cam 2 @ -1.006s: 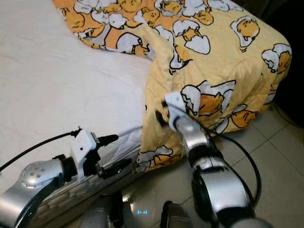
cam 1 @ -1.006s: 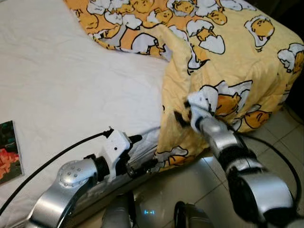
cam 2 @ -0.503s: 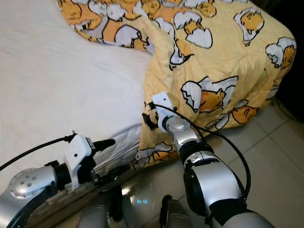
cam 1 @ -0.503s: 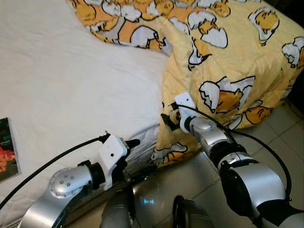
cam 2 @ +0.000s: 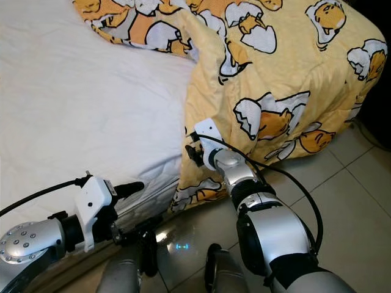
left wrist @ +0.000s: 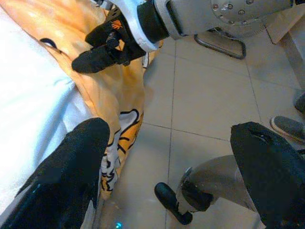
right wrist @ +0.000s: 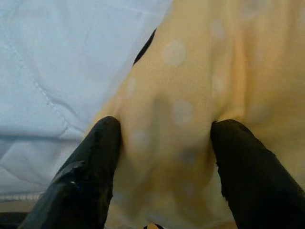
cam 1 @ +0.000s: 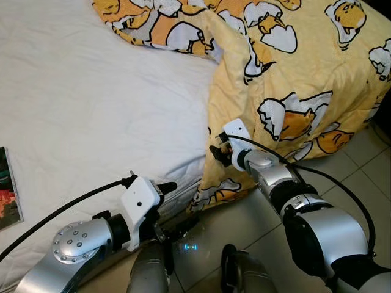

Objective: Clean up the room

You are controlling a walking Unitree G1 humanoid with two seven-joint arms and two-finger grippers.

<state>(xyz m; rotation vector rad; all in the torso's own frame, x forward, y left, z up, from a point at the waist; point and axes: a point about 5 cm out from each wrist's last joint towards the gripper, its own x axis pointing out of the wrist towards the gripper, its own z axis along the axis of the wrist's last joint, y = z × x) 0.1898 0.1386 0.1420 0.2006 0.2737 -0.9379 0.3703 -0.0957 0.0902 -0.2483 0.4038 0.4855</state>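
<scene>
Yellow egg-print quilt [cam 1: 293,79], draped over bed [cam 1: 91,122] corner: right tool [right wrist: 162,157] open, fingers straddling a fold of its hanging edge; left tool [left wrist: 171,157] released, idle nearby; next, clench and pull.

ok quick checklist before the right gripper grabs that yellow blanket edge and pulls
1. Right gripper open, fingers astride a fold of the yellow blanket: ok.
2. Fingers closed on the fabric: not ok, not yet pinched.
3. Left gripper open, holding nothing: ok.
4. Left gripper apart from the blanket's hanging corner: ok, low by the mattress edge.
5. Nothing lying on the blanket: ok on what shows.
6. Book on the mattress away from the blanket: ok.
</scene>
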